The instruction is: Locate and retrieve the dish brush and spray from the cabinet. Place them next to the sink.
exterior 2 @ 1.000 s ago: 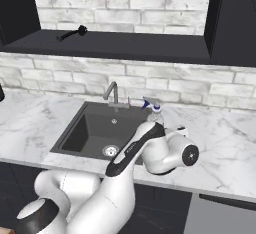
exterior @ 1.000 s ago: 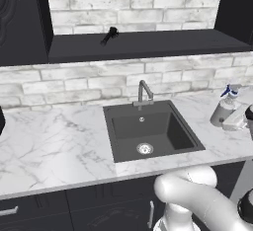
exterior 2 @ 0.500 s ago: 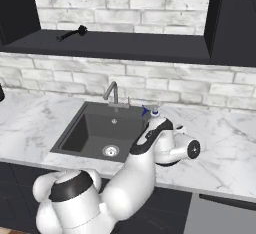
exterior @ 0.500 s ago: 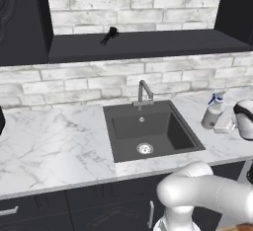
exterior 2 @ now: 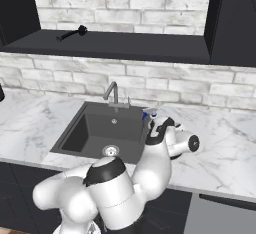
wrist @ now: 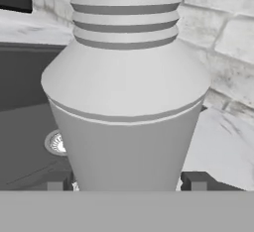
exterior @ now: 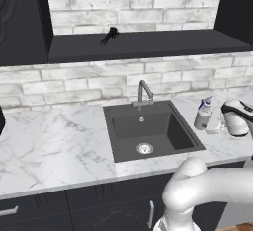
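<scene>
Compared with a second ago, the spray (exterior: 203,115) has travelled toward the sink (exterior: 151,131) and lower, and it is now held tilted above the white marble tabletop (exterior: 59,146) just beside the basin's right rim. In the hand view the gripper (wrist: 126,181) has one dark finger tip on each side of the grey bottle body, pinching the spray. The dish brush (exterior: 109,35) lies untouched on the shelf board of the cabinet (exterior: 148,45), well apart and up behind the faucet (exterior: 144,91).

I judge that the step in hand is the placing of the spray, and it looks almost finished. The next move calls for straightening the bottle and lowering it onto the tabletop before letting go, then reaching up to the shelf for the brush.
</scene>
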